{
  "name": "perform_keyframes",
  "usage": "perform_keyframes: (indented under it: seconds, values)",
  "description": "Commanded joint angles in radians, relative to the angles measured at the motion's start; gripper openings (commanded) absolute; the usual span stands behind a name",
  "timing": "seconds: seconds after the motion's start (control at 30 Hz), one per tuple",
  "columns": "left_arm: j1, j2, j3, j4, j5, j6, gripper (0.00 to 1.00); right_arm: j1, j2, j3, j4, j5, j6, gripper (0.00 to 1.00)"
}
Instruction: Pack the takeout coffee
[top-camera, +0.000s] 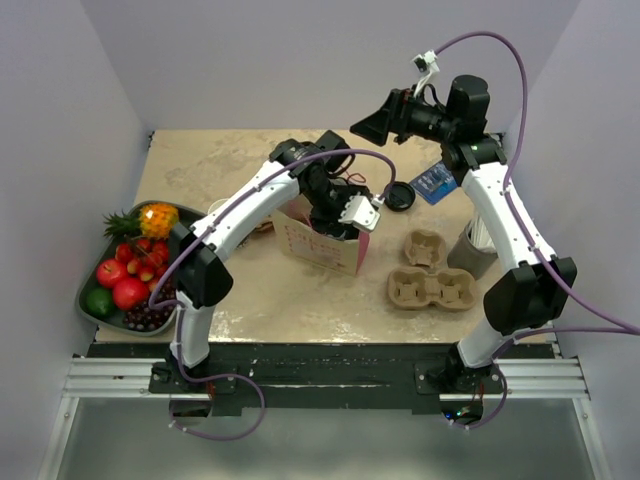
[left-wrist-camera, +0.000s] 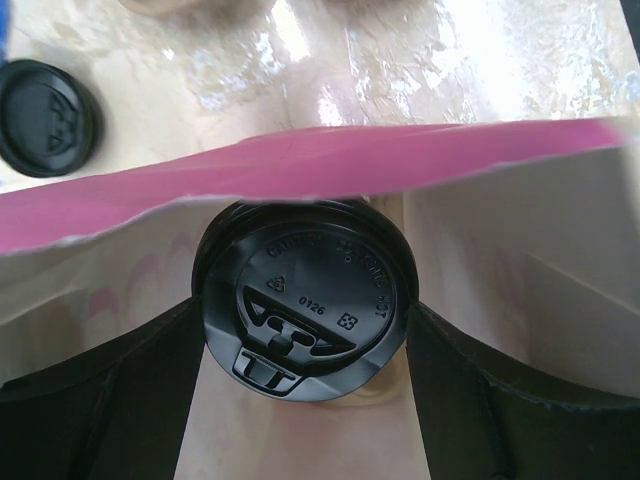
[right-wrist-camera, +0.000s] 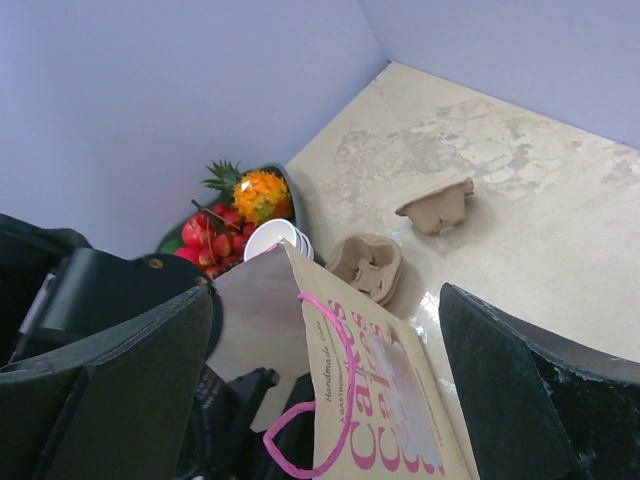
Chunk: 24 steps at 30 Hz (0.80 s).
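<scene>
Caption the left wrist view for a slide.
Left gripper holds the lidded takeout coffee inside the pink-rimmed paper bag; a loose black lid lies on the table beyond.

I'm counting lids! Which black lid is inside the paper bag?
The lid gripped by the left claw sits inside the bag; the other lid lies on the table outside it.

Top external view: fixed high behind the arm bases (top-camera: 190, 372), facing down, covering the whole mottled beige tabletop (top-camera: 230, 170) from a distance. Left wrist view: very close, looking down into the white paper bag with pink print (top-camera: 320, 245) onto the black-lidded takeout coffee cup (left-wrist-camera: 300, 315). The loose round black plastic lid (left-wrist-camera: 45, 115) beyond the bag rim also appears from above. Right wrist view: raised over the tabletop, facing its left edge. It shares the bag, dark bowl of fruit (top-camera: 187, 213) and brown pulp cup carriers (right-wrist-camera: 365, 265) with the top view.
</scene>
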Motion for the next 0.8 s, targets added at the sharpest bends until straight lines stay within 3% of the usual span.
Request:
perform_keyframes:
  seconds: [0.0,0.5,0.77]
  values:
    - [-0.006,0.029,0.023,-0.008,-0.019,-0.036,0.00,-0.004,-0.017,0.006,0.025,0.007,-0.004,0.99]
    - [-0.006,0.101,0.018,-0.011,-0.013,-0.036,0.00,-0.016,-0.011,-0.016,0.030,0.008,-0.004,0.99]
    - [-0.007,0.124,0.003,-0.003,-0.019,-0.039,0.15,-0.027,-0.009,-0.025,0.036,0.011,-0.006,0.99]
